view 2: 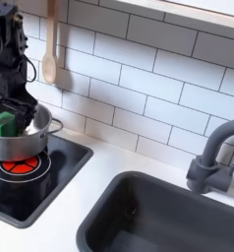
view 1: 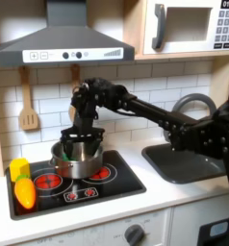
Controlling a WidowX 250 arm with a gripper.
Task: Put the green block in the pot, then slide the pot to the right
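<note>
down inside the shiny round pot [view 2: 21, 143], gripper [view 2: 7, 116] fingers are open by the blocky green block [view 2: 2, 124].

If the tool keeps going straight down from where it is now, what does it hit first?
Most likely the green block, which sits right below the tool, inside the pot. Next would be the pot's floor. How far apart tool and block are is unclear in both exterior views.

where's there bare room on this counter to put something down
Free: the white counter in front of the stovetop, and the strip between the stovetop and the sink. The left burner is bare too. Crowded: the right burner, where the gripper reaches into the pot with the green block, and the yellow block and carrot at the first exterior view's left.
</note>
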